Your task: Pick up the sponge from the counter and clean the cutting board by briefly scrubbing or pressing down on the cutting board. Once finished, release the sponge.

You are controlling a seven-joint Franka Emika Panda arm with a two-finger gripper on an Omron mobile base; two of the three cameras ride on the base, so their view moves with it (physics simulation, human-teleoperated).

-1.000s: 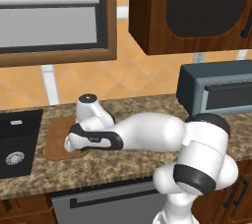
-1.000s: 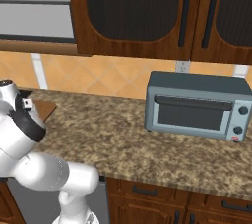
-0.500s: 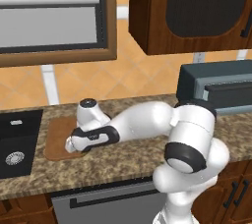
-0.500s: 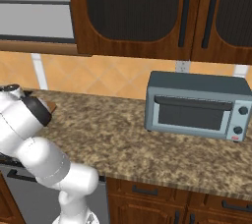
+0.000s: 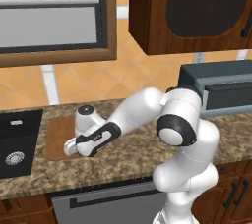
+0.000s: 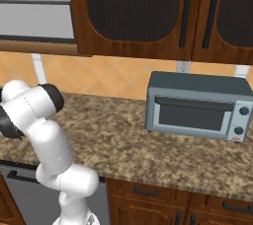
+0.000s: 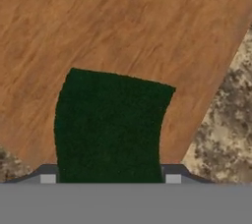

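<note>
end effector [image 7: 110, 178]: open just above the sponge [image 7: 110, 122], a fingertip on each side
sponge: lying flat on the cutting board [image 7: 123, 26]
nearby: sink [image 5: 17, 142] beside the board; toaster oven [image 6: 196, 105] far along the surface [image 6: 148, 155]

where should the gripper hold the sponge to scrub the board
Across its two long sides, from straight above. The dark green sponge is a flat block lying on the cutting board, so its top is the free way in. The gripper already brackets it that way, one finger on each side.
</note>
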